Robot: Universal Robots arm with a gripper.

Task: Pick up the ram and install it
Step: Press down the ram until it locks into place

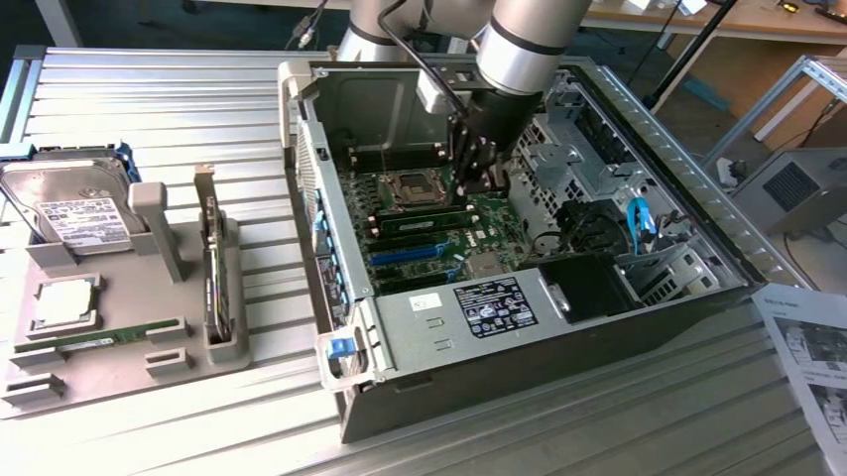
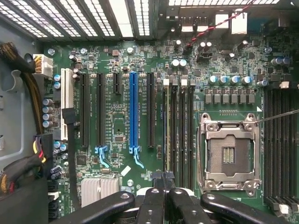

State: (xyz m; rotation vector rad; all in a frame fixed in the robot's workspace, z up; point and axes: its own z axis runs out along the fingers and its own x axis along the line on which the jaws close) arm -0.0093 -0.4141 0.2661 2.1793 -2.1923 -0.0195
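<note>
The ram (image 1: 421,216) is a thin green stick with black chips, standing on edge in a memory slot beside the empty processor socket (image 1: 408,184) inside the open computer case. In the wrist view the ram (image 2: 167,130) appears edge-on as a thin line in the slot nearest the black expansion slots. My gripper (image 1: 479,181) hangs just over the end of the stick at the exterior view's right. Its fingers (image 2: 154,196) are pressed together, and the gripper (image 2: 163,175) is shut with nothing between them. Whether the tips touch the stick I cannot tell.
A grey tray (image 1: 185,362) at the exterior view's left carries a hard drive (image 1: 73,208), a square silver processor chip (image 1: 66,302), another green stick (image 1: 99,340) and an upright card (image 1: 212,268). Case walls (image 1: 307,169), a drive cage (image 1: 596,139) and cables (image 1: 641,223) hem in the arm.
</note>
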